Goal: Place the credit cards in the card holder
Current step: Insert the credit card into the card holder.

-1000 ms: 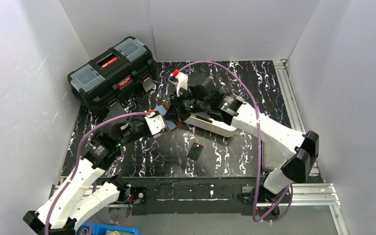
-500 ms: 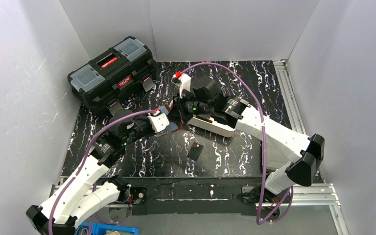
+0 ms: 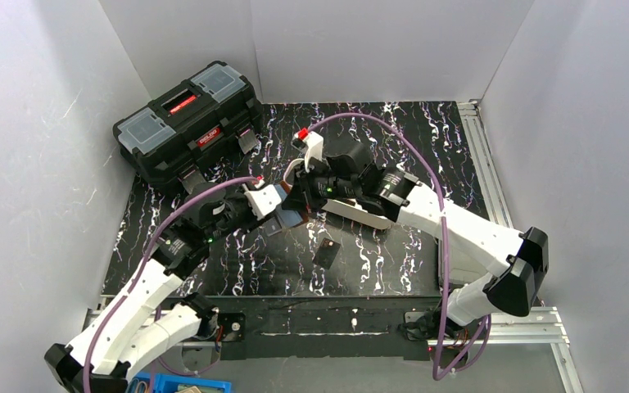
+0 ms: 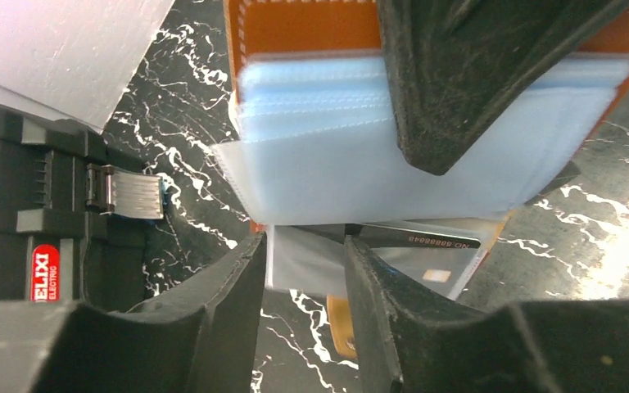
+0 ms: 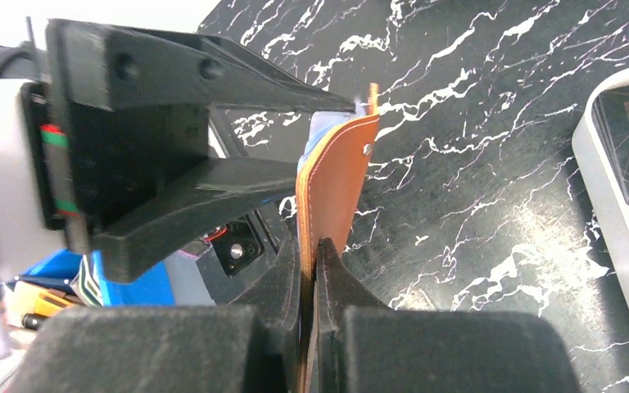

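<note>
walls (image 3: 360,49): plain white panels on three sides; evenly lit | tabletop (image 3: 426,131): black with white marble veining; pale glare patches | rail (image 3: 479,147): aluminium, along the tabletop's edge, well right of the right jaws | toolbox (image 3: 188,123): black, grey lid trays; beyond and left of the left jaws | bin (image 3: 180,385): blue, below the near edge

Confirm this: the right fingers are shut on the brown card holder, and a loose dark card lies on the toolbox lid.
Wrong place: the top view shows the loose dark card lying on the table. The rest is right.
</note>
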Robot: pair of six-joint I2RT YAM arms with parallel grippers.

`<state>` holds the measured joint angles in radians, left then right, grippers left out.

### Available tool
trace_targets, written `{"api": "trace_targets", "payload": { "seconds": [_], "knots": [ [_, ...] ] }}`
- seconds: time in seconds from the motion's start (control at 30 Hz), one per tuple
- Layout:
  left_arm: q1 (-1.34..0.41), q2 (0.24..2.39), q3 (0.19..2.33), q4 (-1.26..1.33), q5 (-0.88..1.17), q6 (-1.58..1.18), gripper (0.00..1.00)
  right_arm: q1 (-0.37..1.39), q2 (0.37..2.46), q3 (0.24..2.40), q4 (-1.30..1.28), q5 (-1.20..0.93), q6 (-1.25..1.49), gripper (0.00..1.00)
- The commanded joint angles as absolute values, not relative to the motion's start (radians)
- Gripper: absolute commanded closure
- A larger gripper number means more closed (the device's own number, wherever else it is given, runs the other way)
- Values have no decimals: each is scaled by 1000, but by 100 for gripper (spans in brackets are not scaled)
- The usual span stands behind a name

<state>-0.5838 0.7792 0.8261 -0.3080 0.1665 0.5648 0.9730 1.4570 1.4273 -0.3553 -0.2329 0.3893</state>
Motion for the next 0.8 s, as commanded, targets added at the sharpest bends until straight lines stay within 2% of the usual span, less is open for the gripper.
{"api": "trace_targets", "payload": {
  "seconds": [0.0,0.2,0.37,0.57,0.67,0.77],
  "knots": [
    [-568,720,908,-412,307,544,58,979,1439,1398,-308,-223,383,99],
    [-546,729,1065,-590,450,496,46,974,1445,1338,-276,-274,365,99],
    [-511,756,1062,-589,491,407,40,974,1410,1288,-221,-335,353,99],
    [-380,819,1043,-539,597,353,43,974,1385,1284,-244,-373,328,99],
    [-308,866,1060,-545,687,335,49,974,1372,1277,-245,-381,324,99],
    [-257,908,1107,-611,870,363,55,973,1370,1275,-242,-395,322,99]
  ]
}}
